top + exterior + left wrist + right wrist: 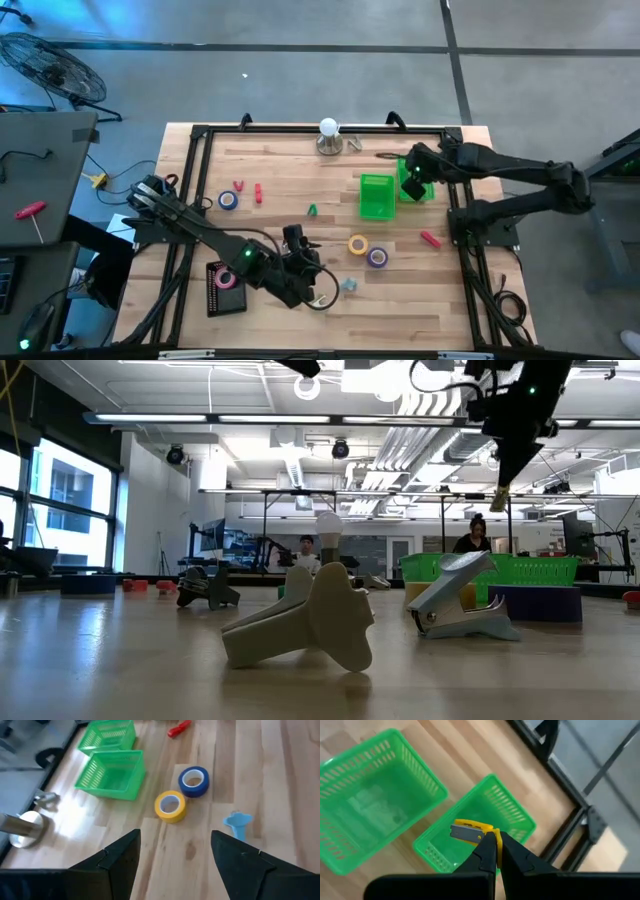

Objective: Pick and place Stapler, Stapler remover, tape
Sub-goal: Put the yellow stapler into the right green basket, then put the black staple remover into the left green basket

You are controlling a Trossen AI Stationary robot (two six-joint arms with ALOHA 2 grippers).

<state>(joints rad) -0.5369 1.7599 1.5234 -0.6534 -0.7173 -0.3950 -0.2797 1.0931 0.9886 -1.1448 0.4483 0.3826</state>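
Observation:
My right gripper [497, 839] hangs over the smaller green bin [475, 840], shut on a small yellow and silver stapler; the high view puts it [411, 184] at the table's far right. My left gripper [175, 855] is open above bare wood near the table's middle [300, 250]. Ahead of it lie a yellow tape roll [171, 806], a blue tape roll [194, 781] and a light-blue stapler remover [237, 822], all flat on the table. Another blue roll [228, 200] and a pink roll [227, 278] lie to the left. My right gripper pinches the yellow stapler by one end [487, 834] between its two fingertips. The fingers come from above, pointing down. The stapler is lifted clear and sticks out sideways from the tips, over the inside of the smaller bin.
The larger green bin [377, 196] stands beside the smaller one. A light bulb on a metal stand [328, 135] sits at the far edge. Small red pieces [258, 192] [430, 238], a green piece [312, 210] and a black flat thing [225, 292] are scattered about. A black frame [455, 215] rims the table.

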